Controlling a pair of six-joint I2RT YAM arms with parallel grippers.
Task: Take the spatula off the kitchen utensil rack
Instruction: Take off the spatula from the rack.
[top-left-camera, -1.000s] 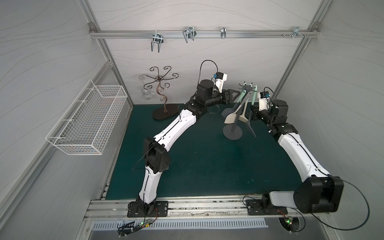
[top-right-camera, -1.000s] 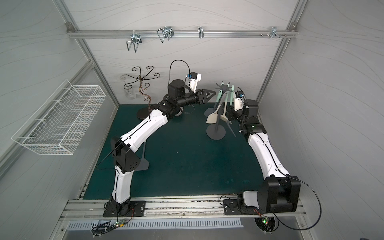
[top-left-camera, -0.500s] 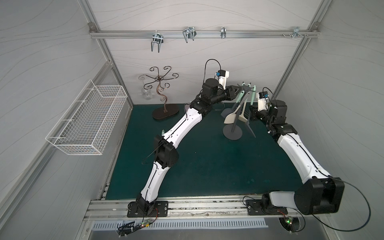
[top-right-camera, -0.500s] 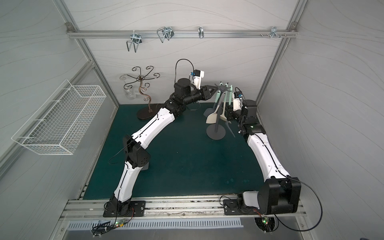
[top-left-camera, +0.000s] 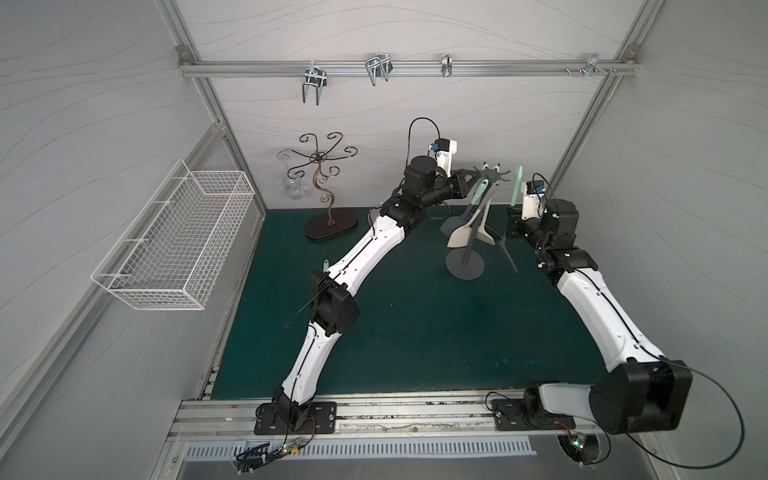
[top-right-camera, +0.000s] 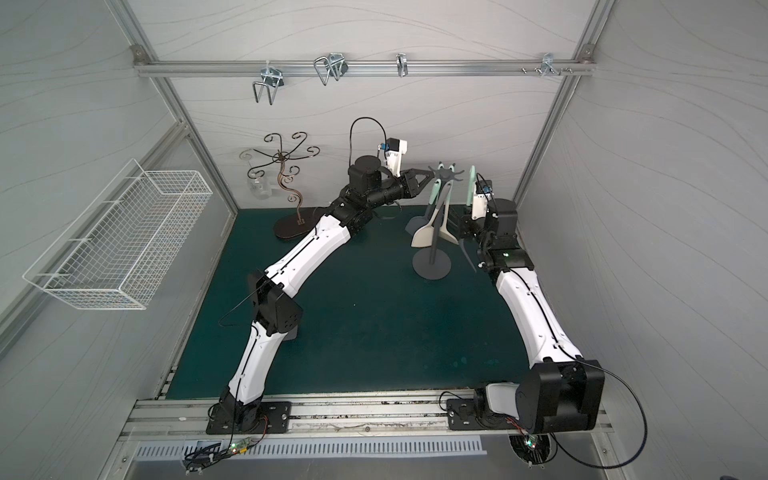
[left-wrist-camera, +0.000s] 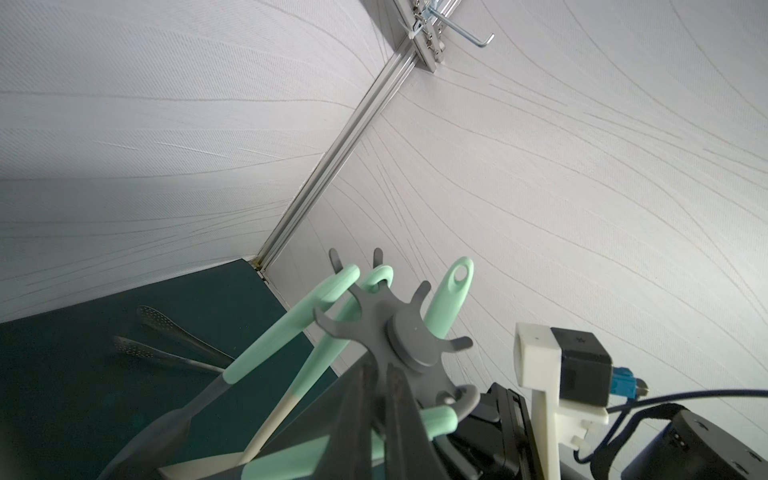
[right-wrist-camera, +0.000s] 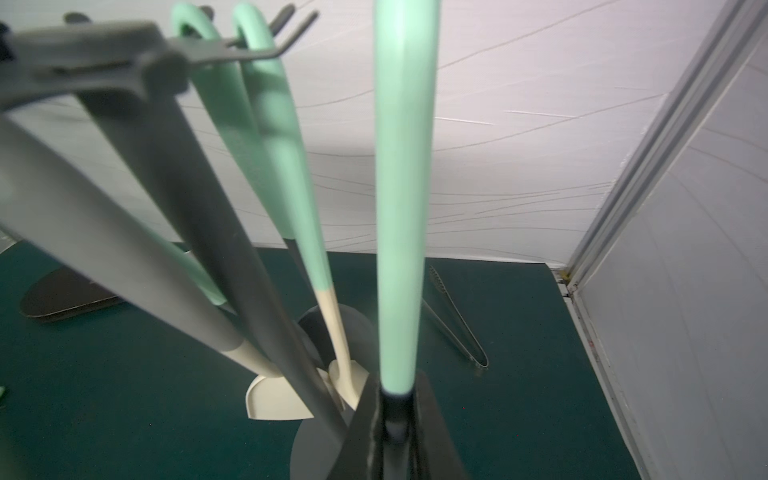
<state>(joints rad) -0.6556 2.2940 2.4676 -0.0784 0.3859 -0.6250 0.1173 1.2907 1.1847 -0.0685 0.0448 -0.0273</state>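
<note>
The kitchen utensil rack (top-left-camera: 464, 264) stands at the back right of the green mat, with its star crown (left-wrist-camera: 409, 336) on a thin pole. My left gripper (left-wrist-camera: 379, 374) is shut on one spoke of that crown, fingertips at the crown in both top views (top-left-camera: 478, 176) (top-right-camera: 432, 174). My right gripper (right-wrist-camera: 397, 399) is shut on the spatula (right-wrist-camera: 401, 208) where its mint handle meets the dark shaft. The spatula (top-left-camera: 516, 187) stands upright just right of the crown, clear of the hooks. Other mint-handled utensils (top-left-camera: 459, 239) hang from the rack.
Metal tongs (right-wrist-camera: 457, 328) lie on the mat behind the rack. A brown scrolled-wire stand (top-left-camera: 328, 199) sits at the back left, a white wire basket (top-left-camera: 174, 241) hangs on the left wall, and hooks (top-left-camera: 376, 68) hang from the top rail.
My left gripper has reached right to the rack's crown and closed on a spoke. The right gripper has moved slightly right, taking the spatula off its hook.
</note>
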